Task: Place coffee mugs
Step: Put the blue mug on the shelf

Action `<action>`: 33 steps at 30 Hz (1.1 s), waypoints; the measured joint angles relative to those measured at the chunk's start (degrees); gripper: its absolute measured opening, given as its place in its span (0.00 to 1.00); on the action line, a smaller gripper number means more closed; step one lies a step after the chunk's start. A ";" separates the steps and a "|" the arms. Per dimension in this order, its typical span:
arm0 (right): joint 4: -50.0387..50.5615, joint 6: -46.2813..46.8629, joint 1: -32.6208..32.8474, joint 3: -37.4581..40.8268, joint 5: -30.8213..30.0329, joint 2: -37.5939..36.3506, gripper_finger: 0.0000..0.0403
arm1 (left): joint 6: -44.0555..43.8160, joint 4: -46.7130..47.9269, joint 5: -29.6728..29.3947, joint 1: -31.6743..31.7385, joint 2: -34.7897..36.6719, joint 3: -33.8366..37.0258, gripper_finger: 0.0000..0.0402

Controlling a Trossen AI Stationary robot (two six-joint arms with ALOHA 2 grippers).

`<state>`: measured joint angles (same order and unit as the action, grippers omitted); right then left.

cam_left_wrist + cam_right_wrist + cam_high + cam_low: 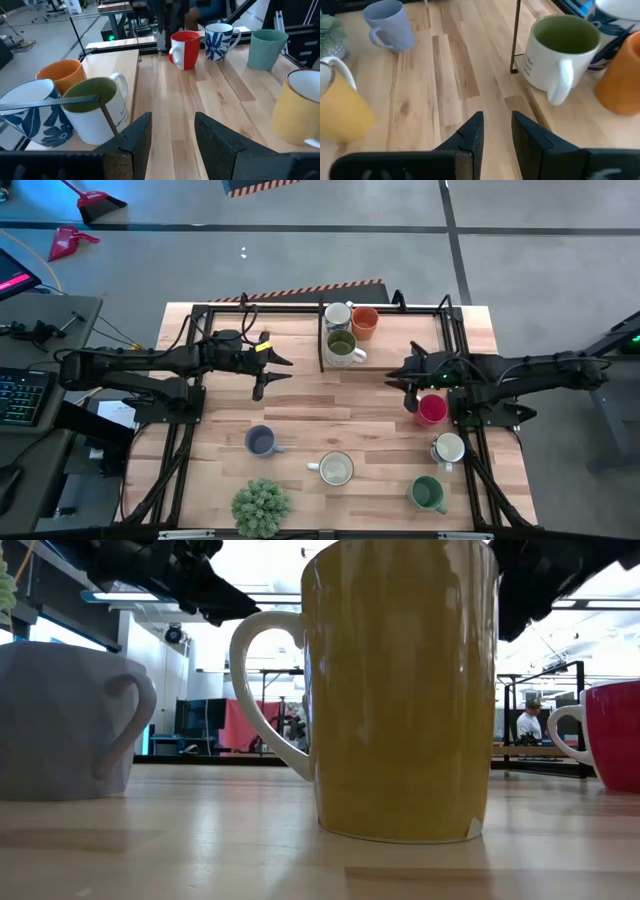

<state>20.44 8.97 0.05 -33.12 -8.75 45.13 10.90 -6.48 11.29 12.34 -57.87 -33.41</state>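
Three coffee mugs stand beside a black wire frame [325, 340] at the table's far side: a white one with blue leaves [338, 313], an orange one [364, 322] and a white one with an olive inside [342, 347]. Five more mugs stand on the bare wood. They are blue-grey [261, 441], cream-yellow [335, 469], red [431, 410], white with blue leaves [448, 448] and green [427, 494]. My left gripper [280, 372] hovers open left of the frame, with nothing between its fingers [220, 137]. My right gripper [392, 376] hovers open right of the frame and beside the red mug, also empty [496, 131].
A bushy potted plant [260, 507] stands at the near edge, left of the cream-yellow mug. Bare wood lies between the two grippers at mid-table [330, 395]. In the low view the cream-yellow mug [400, 690] fills the middle, with the blue-grey mug [65, 720] and the red mug [610, 735] at its sides.
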 joint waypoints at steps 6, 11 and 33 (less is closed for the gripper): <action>-9.80 2.21 0.00 2.44 -0.06 2.80 0.19 | -5.36 0.64 -0.02 -0.07 0.00 -0.04 0.34; -12.39 -0.60 0.00 2.44 1.33 4.88 0.19 | -7.66 17.37 -5.33 -3.54 -0.02 -4.52 0.34; -13.61 -1.95 0.00 2.44 1.46 5.39 0.19 | -43.05 48.34 -16.17 -28.67 -4.70 -14.54 0.34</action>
<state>6.83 7.03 0.05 -30.68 -7.29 50.52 -32.14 41.87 -4.89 -16.34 -62.57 -47.94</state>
